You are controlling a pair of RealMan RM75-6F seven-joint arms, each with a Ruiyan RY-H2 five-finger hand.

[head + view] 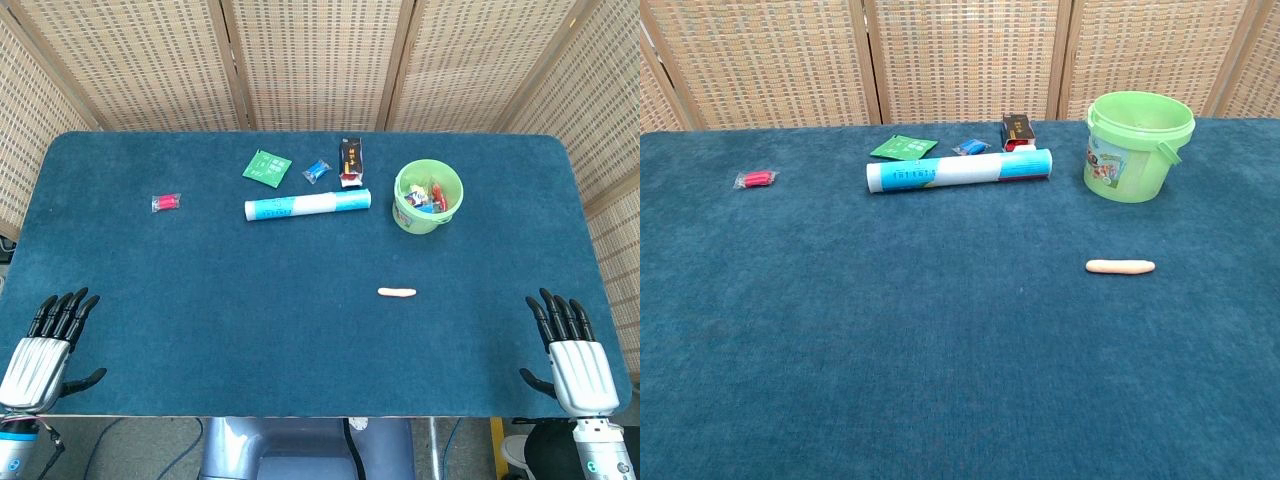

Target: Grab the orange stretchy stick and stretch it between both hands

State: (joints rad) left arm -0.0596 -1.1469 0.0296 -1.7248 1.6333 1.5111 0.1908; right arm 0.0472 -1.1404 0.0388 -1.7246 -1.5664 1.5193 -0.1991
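Note:
The orange stretchy stick lies flat on the blue table, right of centre; the chest view shows the stick in front of the green bucket. My left hand rests at the near left corner, fingers spread and holding nothing. My right hand sits at the near right corner, also with fingers apart and empty. Both hands are far from the stick. Neither hand shows in the chest view.
A green bucket with small items stands behind the stick. A white and blue tube, a green packet, a blue wrapper, a dark box and a red wrapper lie across the far half.

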